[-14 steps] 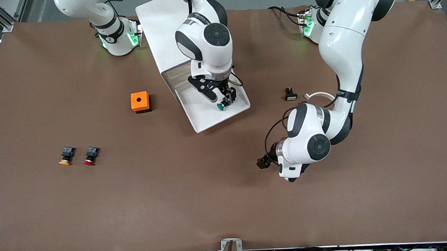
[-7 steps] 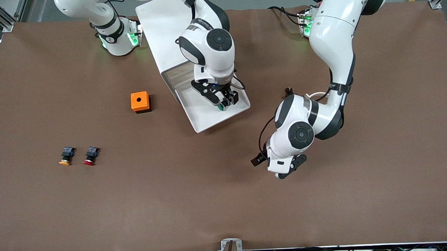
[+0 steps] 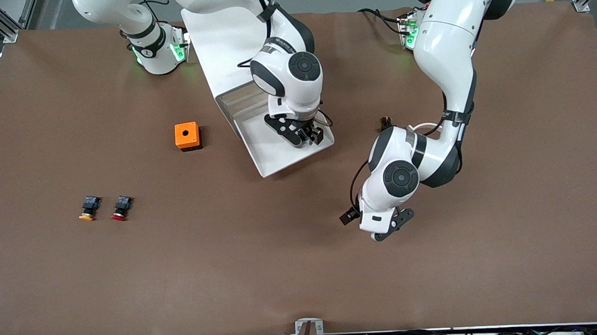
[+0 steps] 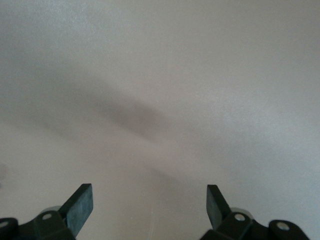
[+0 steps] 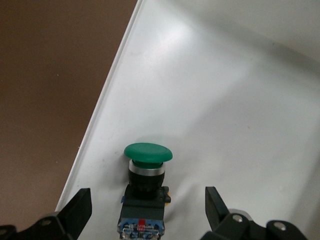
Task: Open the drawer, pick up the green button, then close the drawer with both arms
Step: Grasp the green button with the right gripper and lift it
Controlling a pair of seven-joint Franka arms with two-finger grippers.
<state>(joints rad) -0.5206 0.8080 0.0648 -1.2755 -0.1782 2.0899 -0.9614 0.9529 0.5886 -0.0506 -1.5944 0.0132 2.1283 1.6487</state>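
R gripper (image 5: 145,210), fingers spread, now down over green button (image 5: 148,152) in drawer (image 3: 278,156), grasp imminent; L gripper (image 4: 150,207) spread, empty, waits.

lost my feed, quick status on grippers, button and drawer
Right gripper open, straddling the green button in the open drawer, not yet gripped. Left gripper open, waiting over bare table. Nothing in the way.

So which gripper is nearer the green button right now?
Right. The right gripper straddles the green button in the open drawer; the left gripper hangs over bare table.
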